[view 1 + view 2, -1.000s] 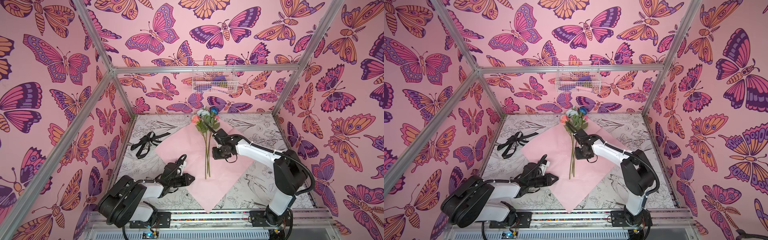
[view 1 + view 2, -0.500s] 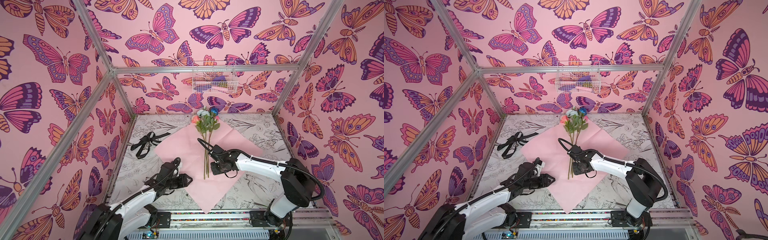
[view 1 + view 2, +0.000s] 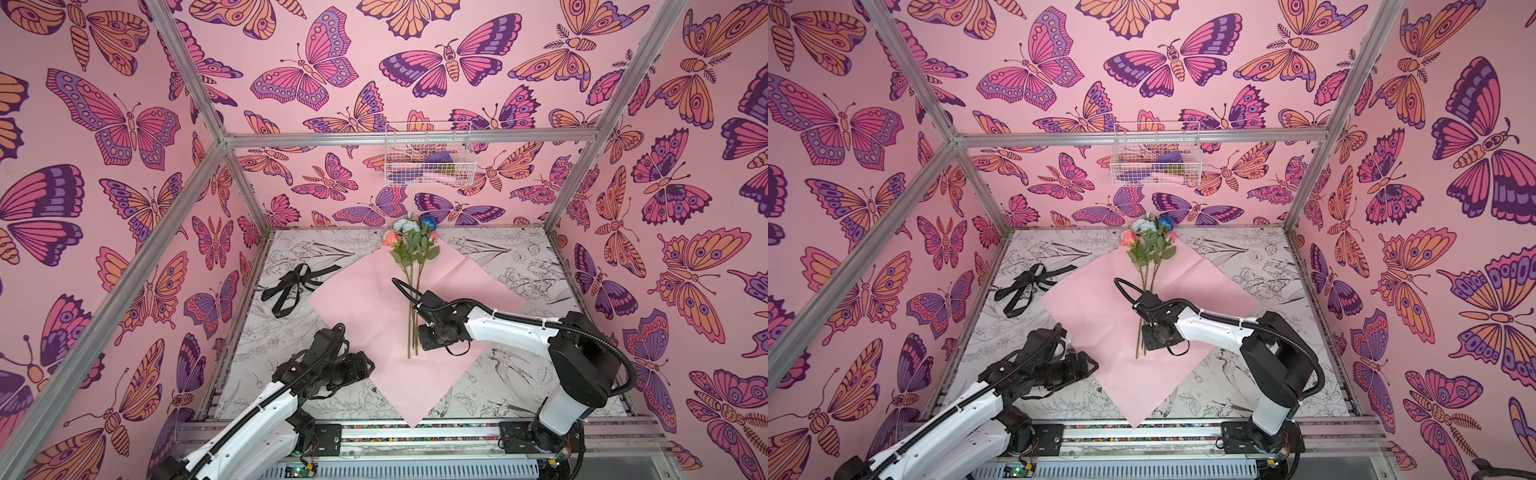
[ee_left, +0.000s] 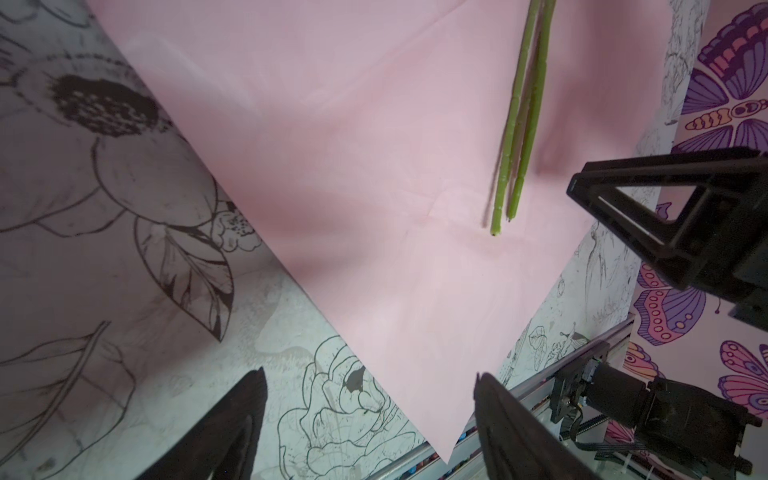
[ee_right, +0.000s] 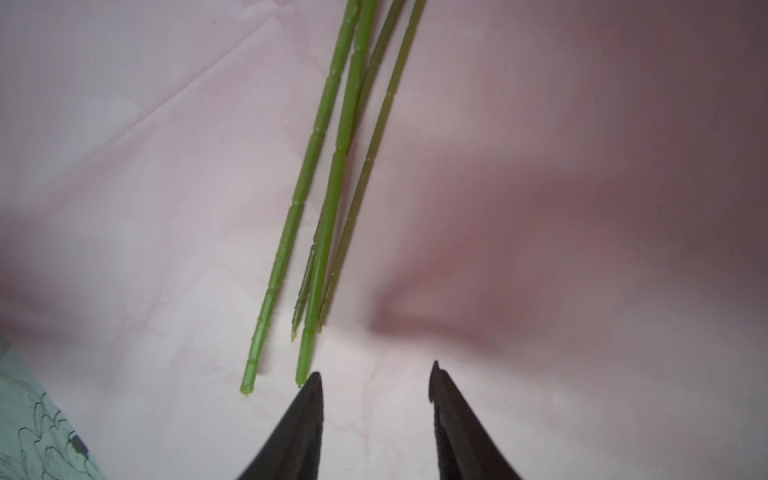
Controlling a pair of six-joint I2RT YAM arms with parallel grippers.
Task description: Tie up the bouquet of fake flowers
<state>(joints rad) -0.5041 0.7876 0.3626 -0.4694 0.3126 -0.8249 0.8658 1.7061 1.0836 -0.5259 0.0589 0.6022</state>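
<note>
Bouquet of fake flowers [image 3: 413, 249] lies with its stem ends just beside our right hand [image 5: 376, 374], whose jaws stand partly apart and hold nothing. Our left hand [image 4: 369, 372], spread wide and empty, hovers at the near-left edge of the pink paper [image 3: 365, 299] under the flowers, blooms at the far side. A black ribbon [image 3: 291, 286] lies on the tabletop [image 3: 519, 262], far left.
</note>
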